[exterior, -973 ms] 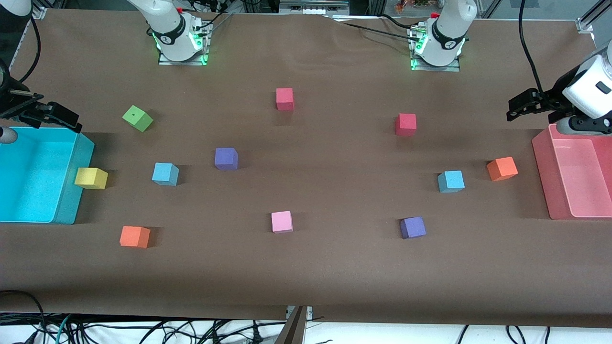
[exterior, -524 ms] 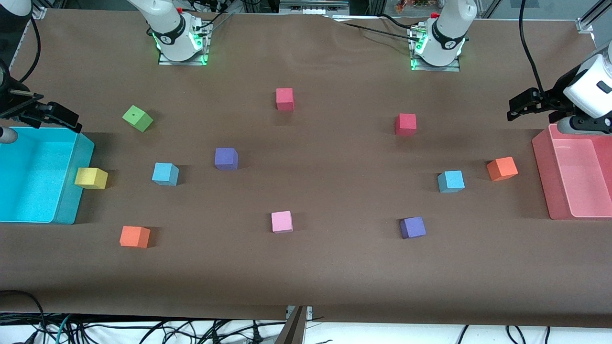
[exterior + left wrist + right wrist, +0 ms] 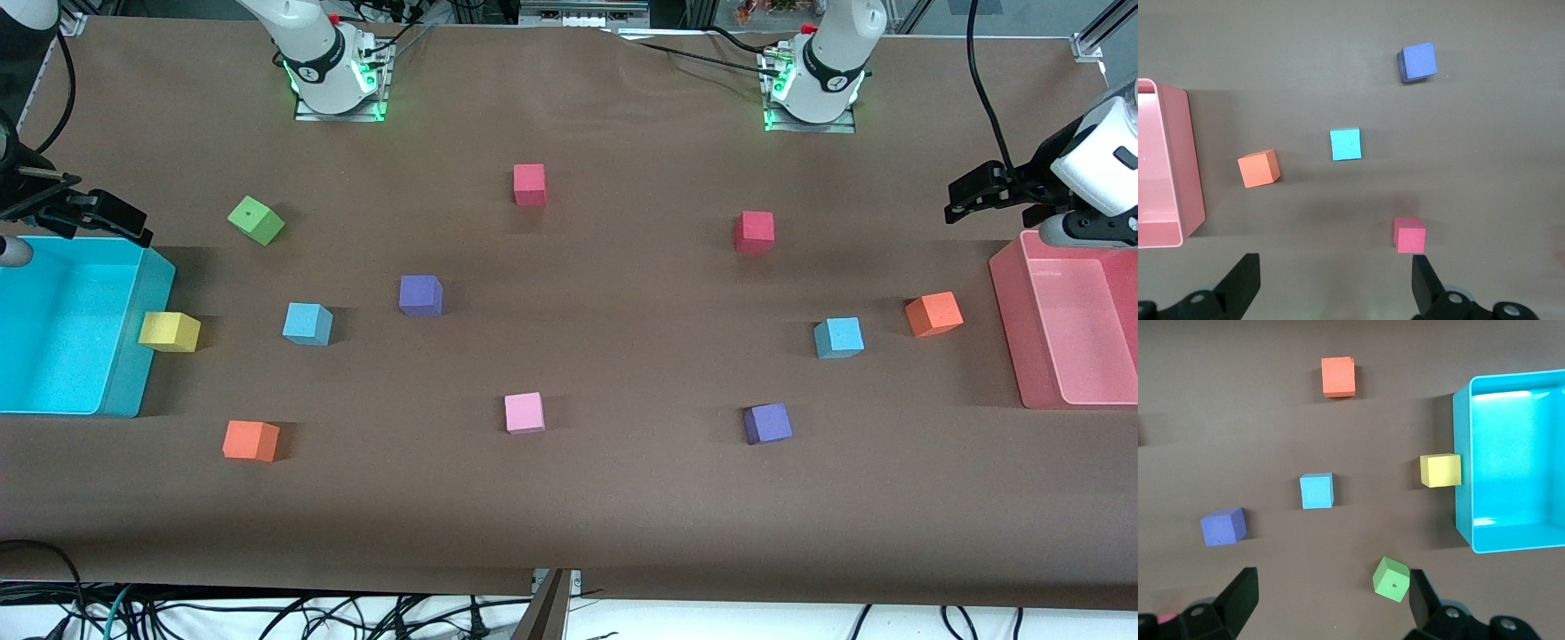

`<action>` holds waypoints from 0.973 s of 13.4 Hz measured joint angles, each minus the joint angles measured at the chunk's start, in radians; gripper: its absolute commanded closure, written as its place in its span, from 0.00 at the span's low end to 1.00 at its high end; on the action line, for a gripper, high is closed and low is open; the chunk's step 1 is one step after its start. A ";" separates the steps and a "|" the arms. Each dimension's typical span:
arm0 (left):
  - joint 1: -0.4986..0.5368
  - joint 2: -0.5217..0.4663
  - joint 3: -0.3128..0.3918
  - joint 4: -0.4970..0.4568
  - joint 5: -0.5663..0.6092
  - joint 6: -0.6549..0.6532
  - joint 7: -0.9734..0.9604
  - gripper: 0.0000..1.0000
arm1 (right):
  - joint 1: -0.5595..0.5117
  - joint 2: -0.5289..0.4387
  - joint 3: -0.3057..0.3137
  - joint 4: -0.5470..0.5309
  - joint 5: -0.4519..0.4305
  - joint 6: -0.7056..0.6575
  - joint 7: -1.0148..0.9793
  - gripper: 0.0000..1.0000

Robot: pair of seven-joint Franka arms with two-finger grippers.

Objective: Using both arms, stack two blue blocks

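Two blue blocks lie apart on the brown table. One blue block (image 3: pixel 308 323) (image 3: pixel 1317 491) sits toward the right arm's end, between a yellow cube and a purple cube. The other blue block (image 3: pixel 838 337) (image 3: pixel 1345 144) sits toward the left arm's end, beside an orange cube. My left gripper (image 3: pixel 978 191) (image 3: pixel 1335 267) hangs high over the table by the pink bin, open and empty. Over the cyan bin's edge hangs my right gripper (image 3: pixel 98 218) (image 3: pixel 1331 583), also open and holding nothing.
A cyan bin (image 3: pixel 133 373) stands at the right arm's end and a pink bin (image 3: pixel 1009 320) at the left arm's end. Scattered cubes include green (image 3: pixel 256 220), yellow (image 3: pixel 169 331), purple (image 3: pixel 420 294) (image 3: pixel 767 423), orange (image 3: pixel 250 440) (image 3: pixel 933 314), red (image 3: pixel 530 184) (image 3: pixel 754 231) and pink (image 3: pixel 524 412).
The left arm's hand has stayed still by the pink bin. The right arm and all the blocks have stayed where they were.
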 measured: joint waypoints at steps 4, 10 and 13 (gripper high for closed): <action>0.000 0.000 0.001 0.000 0.000 0.000 0.000 0.00 | 0.001 0.006 0.003 -0.003 0.000 0.000 0.000 0.00; 0.000 0.000 0.003 0.000 0.000 0.000 0.000 0.00 | 0.051 0.107 0.013 -0.008 -0.024 0.042 -0.001 0.00; 0.000 0.000 0.003 0.000 0.000 0.000 0.000 0.00 | 0.078 0.205 0.014 -0.010 -0.026 0.091 0.002 0.00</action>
